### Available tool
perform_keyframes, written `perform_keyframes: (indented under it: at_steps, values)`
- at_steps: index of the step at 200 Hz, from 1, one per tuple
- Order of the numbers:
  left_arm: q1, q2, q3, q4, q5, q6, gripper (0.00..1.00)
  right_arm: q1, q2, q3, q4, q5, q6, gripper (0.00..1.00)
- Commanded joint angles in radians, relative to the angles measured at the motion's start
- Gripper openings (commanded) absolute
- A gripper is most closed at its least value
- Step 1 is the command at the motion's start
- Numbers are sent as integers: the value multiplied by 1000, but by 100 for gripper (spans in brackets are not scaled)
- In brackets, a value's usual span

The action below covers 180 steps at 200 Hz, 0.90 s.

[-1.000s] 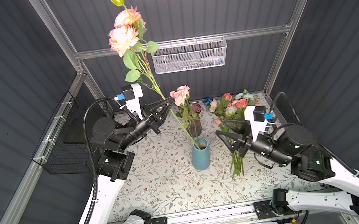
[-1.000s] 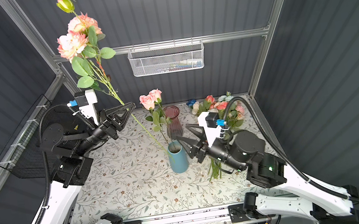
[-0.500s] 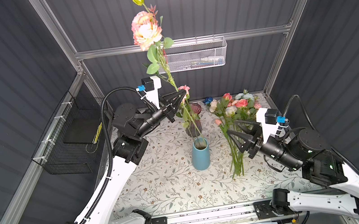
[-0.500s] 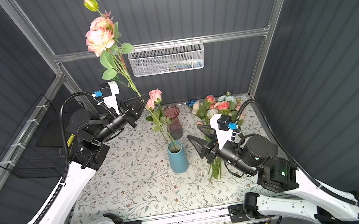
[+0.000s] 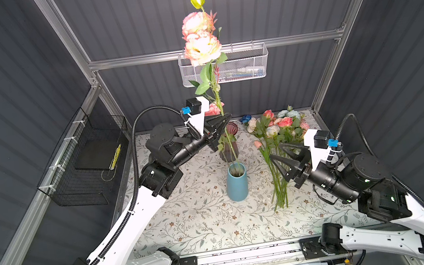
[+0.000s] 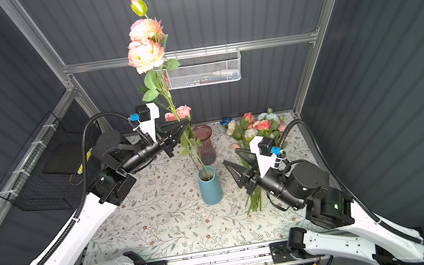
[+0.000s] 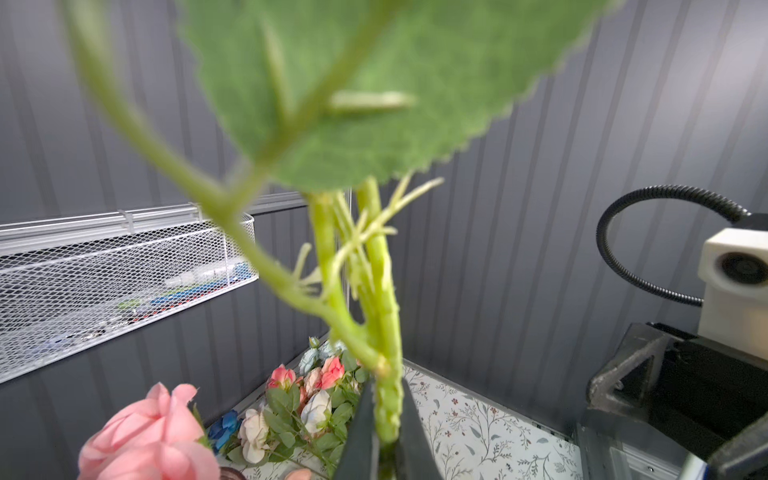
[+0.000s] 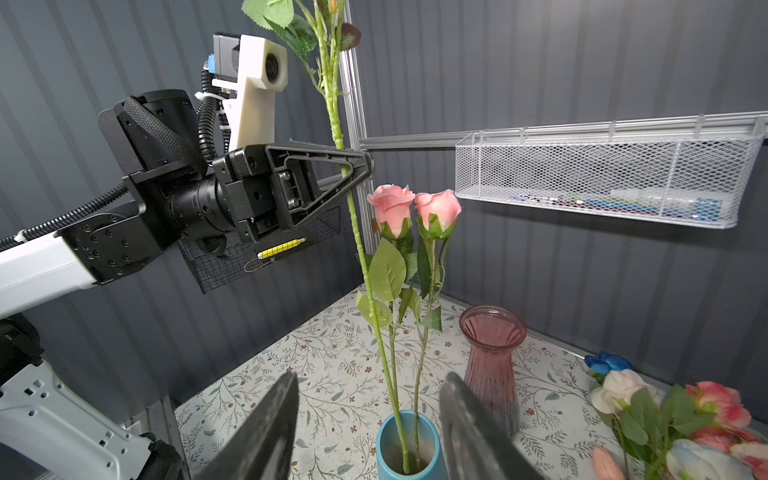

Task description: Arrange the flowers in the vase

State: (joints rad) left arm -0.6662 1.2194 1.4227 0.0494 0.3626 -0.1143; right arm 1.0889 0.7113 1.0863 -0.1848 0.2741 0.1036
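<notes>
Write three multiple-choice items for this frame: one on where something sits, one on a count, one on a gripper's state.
1. The lower end of the tall stem held by the left gripper is: A inside the blue vase; B beside it; C hanging above it.
2. Pink roses standing in that vase: A one; B two; C four.
3. The right gripper is: A open and empty; B shut on a stem; C shut on the vase.
Key: A, the stem runs down past the rim; B, two pink heads show in the right wrist view; A, its jaws stand apart, gripping nothing.
</notes>
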Motion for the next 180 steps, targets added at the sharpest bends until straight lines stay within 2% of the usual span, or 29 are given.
perform_keyframes:
  at_steps: [1,40,47,56,73,106,130,146,159,164,180]
  values:
    - [-11,-9,5,-66,-25,51,0,-4,-18,-12,11,13,-5,57]
    - [-33,-17,-36,-143,-84,58,0,-3,-27,-23,13,14,4,57]
    - [-37,-19,-36,-154,-85,58,12,-3,-27,-25,14,13,5,57]
    - [-43,-25,-42,-161,-88,54,32,-4,-26,-26,14,12,7,58]
    - [-56,-44,-52,-160,-107,46,57,-3,-23,-26,13,10,12,58]
    - [-58,-92,-61,-137,-111,8,73,-3,-11,-17,-6,22,29,63]
    - [-58,-137,-74,-109,-107,-33,83,-12,17,6,-66,102,76,63]
    - [-58,-178,-98,-72,-105,-70,89,-76,36,6,-127,101,157,64]
    - [-58,-217,-120,-42,-110,-99,94,-190,34,-35,-148,13,247,63]
    - [-58,-232,-130,-33,-115,-107,99,-237,32,-55,-151,-28,273,63]
    - [-58,-277,-158,-31,-144,-128,100,-366,44,-130,-155,-111,348,64]
